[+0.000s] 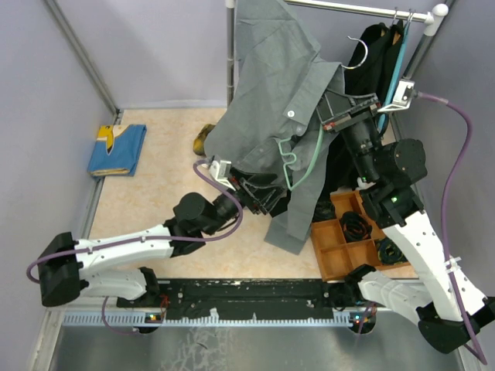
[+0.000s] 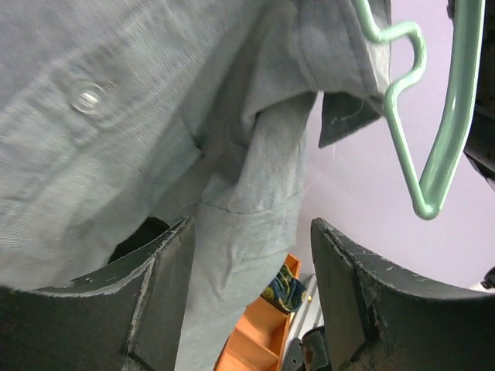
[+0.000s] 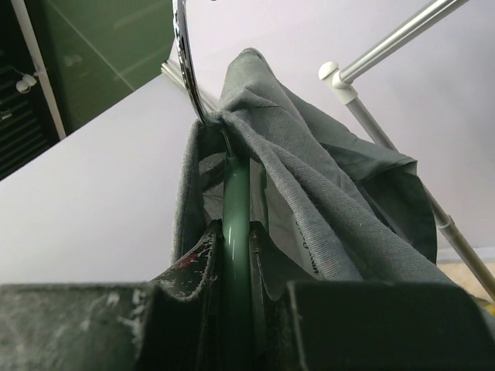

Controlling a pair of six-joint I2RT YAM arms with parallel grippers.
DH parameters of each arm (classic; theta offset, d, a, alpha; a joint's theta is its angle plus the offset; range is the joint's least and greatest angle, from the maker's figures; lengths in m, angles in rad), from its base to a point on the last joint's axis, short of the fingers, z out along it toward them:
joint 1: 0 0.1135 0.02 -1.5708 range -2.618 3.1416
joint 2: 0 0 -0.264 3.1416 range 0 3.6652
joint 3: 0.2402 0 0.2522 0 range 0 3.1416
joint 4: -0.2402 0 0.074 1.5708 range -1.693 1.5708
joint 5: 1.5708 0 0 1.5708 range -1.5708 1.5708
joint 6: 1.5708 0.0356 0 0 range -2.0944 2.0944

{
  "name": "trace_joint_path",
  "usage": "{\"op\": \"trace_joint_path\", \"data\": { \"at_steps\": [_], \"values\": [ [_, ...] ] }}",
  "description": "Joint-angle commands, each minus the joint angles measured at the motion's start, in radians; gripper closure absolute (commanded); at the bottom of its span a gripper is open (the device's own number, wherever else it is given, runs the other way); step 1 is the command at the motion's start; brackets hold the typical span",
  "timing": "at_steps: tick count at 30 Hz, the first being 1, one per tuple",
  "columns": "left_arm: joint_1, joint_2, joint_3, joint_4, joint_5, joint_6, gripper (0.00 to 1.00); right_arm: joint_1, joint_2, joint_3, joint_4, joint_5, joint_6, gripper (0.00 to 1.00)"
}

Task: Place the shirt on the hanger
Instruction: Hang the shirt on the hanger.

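Observation:
The grey shirt (image 1: pixel 278 100) hangs in the air, draped over the pale teal-green hanger (image 1: pixel 303 166), whose wavy lower bar sticks out below the cloth. My right gripper (image 1: pixel 340 116) is shut on the hanger's arm (image 3: pixel 236 232), with the metal hook (image 3: pixel 184 62) and shirt collar (image 3: pixel 309 193) just beyond my fingers. My left gripper (image 1: pixel 267 197) is open and empty under the shirt's lower part; in the left wrist view the shirt (image 2: pixel 178 139) hangs between and beyond the fingers (image 2: pixel 166 278), and the hanger's end (image 2: pixel 433 154) shows at the upper right.
A clothes rail (image 1: pixel 363 9) runs along the back with a dark garment (image 1: pixel 379 54) and another hanger on it. An orange compartment tray (image 1: pixel 348 239) with dark items sits at the right. A blue cloth (image 1: pixel 116 149) lies at the back left.

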Motion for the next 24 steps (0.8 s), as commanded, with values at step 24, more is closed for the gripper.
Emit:
{"op": "trace_joint_path", "data": {
  "at_steps": [24],
  "values": [
    [0.002,0.195,0.157,0.346,0.141,-0.019,0.36,-0.01,-0.042,-0.037,0.228,0.112,0.112,1.0]
  ]
}}
